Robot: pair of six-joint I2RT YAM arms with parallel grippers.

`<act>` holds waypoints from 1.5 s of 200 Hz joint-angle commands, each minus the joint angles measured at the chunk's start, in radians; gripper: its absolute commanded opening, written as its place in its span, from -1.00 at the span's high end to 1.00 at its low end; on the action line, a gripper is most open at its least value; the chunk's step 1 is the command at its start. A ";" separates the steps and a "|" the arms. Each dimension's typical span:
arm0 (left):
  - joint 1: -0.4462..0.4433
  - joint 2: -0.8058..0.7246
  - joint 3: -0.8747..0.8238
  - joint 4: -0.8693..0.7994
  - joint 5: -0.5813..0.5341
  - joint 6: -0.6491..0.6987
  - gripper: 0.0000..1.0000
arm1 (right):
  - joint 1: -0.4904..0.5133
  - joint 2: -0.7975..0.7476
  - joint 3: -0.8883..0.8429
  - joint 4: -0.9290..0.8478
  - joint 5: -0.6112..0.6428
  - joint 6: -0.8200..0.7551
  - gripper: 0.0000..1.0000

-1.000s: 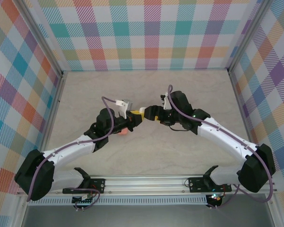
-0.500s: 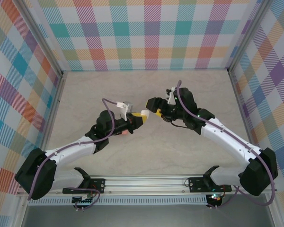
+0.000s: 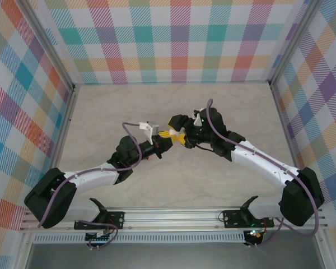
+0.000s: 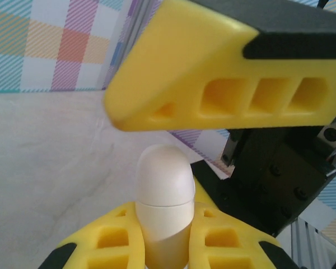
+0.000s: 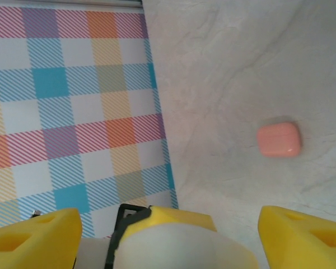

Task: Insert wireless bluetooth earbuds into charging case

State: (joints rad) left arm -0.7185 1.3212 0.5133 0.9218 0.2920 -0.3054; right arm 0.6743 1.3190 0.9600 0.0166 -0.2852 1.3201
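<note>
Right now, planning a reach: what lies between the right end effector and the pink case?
Bare table lies between right end effector and pink case, in the right wrist view; a white case sits between its fingers.

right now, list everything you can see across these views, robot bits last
white rounded plastic case: one, cream-white, lid shut, clamped between the left gripper's fingers above mid-table
coral-pink rounded case: one, pink, lying on the table, apart from both grippers
table: one, pale beige, marbled
plaid walls: three sides, multicolour checks
metal rail: one, silver, along the near edge
arms: two, white with black joints and purple cables; left arm and right arm meet over mid-table
left gripper: one, yellow fingers, shut on the white case
right gripper: one, yellow fingers, open, straddling the white case
</note>
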 commanded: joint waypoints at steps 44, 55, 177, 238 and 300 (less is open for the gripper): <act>-0.025 -0.013 -0.003 0.130 -0.112 0.039 1.00 | 0.013 0.026 0.003 0.110 0.047 0.086 -0.22; -0.027 -0.023 -0.011 0.119 -0.120 0.044 1.00 | 0.013 0.032 0.005 0.120 0.052 0.089 -0.11; -0.041 -0.105 -0.043 0.003 -0.128 0.066 0.41 | 0.016 0.041 0.057 0.112 0.046 -0.034 0.20; -0.041 -0.293 -0.058 -0.295 -0.181 0.117 -1.00 | -0.001 0.029 0.137 -0.076 0.084 -0.230 0.24; -0.040 -0.581 -0.015 -0.903 -0.448 0.127 -1.00 | -0.022 0.106 0.244 -0.380 0.103 -0.494 0.23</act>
State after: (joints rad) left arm -0.7506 0.8322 0.4728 0.3374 0.0071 -0.1825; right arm 0.6598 1.3724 1.1637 -0.2066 -0.1940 0.9768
